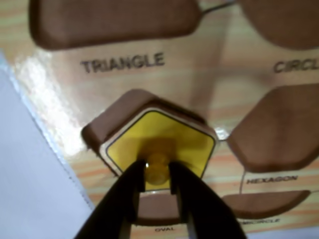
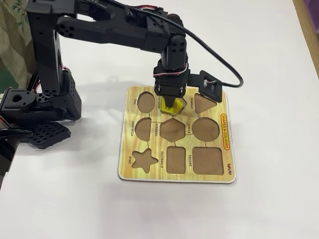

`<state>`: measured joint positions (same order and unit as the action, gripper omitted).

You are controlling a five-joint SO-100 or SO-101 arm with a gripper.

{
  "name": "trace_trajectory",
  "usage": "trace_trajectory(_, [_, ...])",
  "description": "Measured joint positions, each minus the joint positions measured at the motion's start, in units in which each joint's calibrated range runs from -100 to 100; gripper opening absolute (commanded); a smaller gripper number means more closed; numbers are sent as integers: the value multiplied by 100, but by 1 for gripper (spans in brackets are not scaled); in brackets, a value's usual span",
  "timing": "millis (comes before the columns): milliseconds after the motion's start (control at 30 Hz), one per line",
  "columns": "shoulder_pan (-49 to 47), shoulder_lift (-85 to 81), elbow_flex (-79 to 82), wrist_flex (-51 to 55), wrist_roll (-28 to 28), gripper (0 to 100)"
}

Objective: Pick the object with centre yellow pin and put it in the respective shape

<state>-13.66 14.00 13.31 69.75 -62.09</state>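
Here, jaws: the two black fingers of the gripper (image 1: 158, 174) are closed on the round yellow pin (image 1: 157, 167), one finger on each side of it in the wrist view.
Pin: it stands at the middle of the yellow pentagon piece (image 1: 187, 142), glossy and slightly blurred.
Piece: yellow face with a thin dark outline and a pale edge; it sits tilted over the pentagon recess (image 1: 117, 117), its right part resting on the board surface, while brown recess floor shows along its upper left side. It is not seated flat.
Piece in the fixed view: a small yellow patch (image 2: 173, 105) shows right under the gripper (image 2: 169, 102), between the oval cut-out and the triangle cut-out.
Neighbouring recesses, wrist view: triangle recess (image 1: 114, 20) above with the word TRIANGLE beneath it, circle recess (image 1: 284, 20) at upper right, hexagon recess (image 1: 276, 134) to the right, a semicircle recess (image 1: 264, 204) at lower right.
Board: the puzzle board (image 2: 222, 174) is yellowish wood-grain with brown cut-outs, all others empty: oval (image 2: 145, 102), hexagon (image 2: 172, 130), circle (image 2: 206, 129), star (image 2: 144, 160), rectangle (image 2: 176, 160), square (image 2: 206, 160).
Arm: the black arm (image 2: 119, 27) reaches from its base (image 2: 40, 99) at the left of the fixed view, wrist pointing straight down over the board's far row; a black cable (image 2: 219, 64) loops off to the right.
Table: white surface (image 2: 75, 199), the board lying flat on it.
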Motion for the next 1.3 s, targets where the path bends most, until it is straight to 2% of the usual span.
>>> trace_trajectory(1300, [-196, 0, -72, 0, -31, 5])
